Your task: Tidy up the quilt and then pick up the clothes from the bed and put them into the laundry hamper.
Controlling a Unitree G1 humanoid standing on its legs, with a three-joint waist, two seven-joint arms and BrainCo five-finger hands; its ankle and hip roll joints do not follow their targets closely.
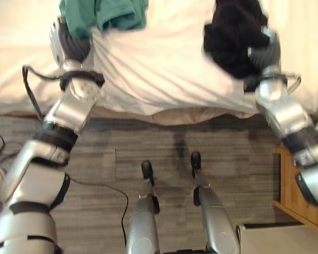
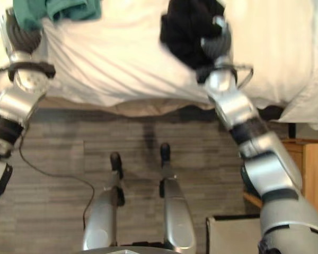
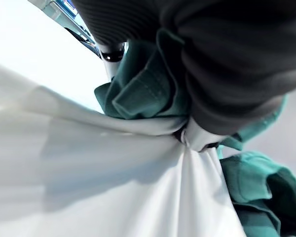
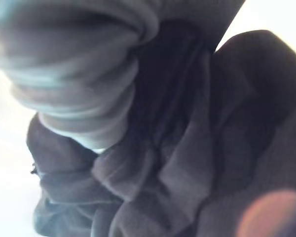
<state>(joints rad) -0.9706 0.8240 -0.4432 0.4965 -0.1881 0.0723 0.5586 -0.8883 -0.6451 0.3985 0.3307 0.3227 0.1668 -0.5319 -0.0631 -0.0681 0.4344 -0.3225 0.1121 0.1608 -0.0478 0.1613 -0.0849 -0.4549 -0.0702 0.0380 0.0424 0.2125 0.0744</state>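
A: Left hand (image 1: 69,45) at green garment (image 1: 103,13), near bed edge — fingers pinching white quilt (image 1: 164,69) plus green cloth in wrist view. Right hand (image 1: 265,53) against black garment (image 1: 233,34) on quilt; fingers buried in folds, cannot tell.

B: Handling?

A: Soft, light, limp — likely to sag and trail. Best grabbed at bunched middle. Green: cotton-like, stitched hems. Black: thick, crumpled, matte. Quilt smooth, wrinkled.
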